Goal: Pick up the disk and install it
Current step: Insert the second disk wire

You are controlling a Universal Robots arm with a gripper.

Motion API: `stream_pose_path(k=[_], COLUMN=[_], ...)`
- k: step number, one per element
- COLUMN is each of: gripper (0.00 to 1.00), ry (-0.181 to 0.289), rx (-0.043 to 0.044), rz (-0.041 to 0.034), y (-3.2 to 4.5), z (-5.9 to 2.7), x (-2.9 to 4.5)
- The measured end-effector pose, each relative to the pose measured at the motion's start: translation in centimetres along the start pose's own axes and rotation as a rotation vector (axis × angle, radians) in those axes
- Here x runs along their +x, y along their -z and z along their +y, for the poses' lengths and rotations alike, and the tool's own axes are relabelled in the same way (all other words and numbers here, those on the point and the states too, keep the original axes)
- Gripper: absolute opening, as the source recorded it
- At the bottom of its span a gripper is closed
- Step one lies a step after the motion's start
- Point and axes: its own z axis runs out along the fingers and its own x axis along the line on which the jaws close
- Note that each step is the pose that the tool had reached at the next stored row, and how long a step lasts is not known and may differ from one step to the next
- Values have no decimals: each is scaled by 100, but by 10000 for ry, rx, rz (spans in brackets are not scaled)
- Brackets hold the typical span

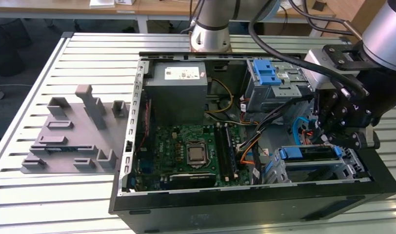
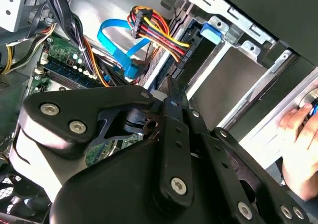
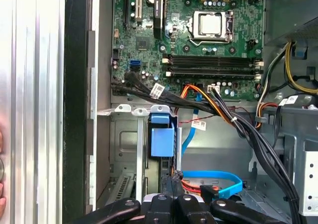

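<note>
An open computer case (image 1: 129, 146) lies on a slatted metal table (image 1: 29, 190), its motherboard (image 1: 191, 151) exposed. The disk (image 1: 308, 153), edged by its blue carrier, sits in the drive bay at the case's corner toward the exterior view's right; in the first wrist view its blue tab (image 3: 162, 134) stands upright in the bay. The gripper (image 1: 344, 136) hangs just above that bay. It is clenched. In the second wrist view, a hand (image 2: 303, 149) rests beside the case.
</note>
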Motion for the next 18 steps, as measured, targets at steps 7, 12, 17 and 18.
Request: stream_pose_path(k=[7,12,17,18], gripper=[11,11,11,11], ry=[-2,0,0,0], rx=[0,0,0,0], rz=[-29,-28,-30,-31], y=[37,39,51,51], z=[18,23,24,24], x=[-1,-1,-1,-2])
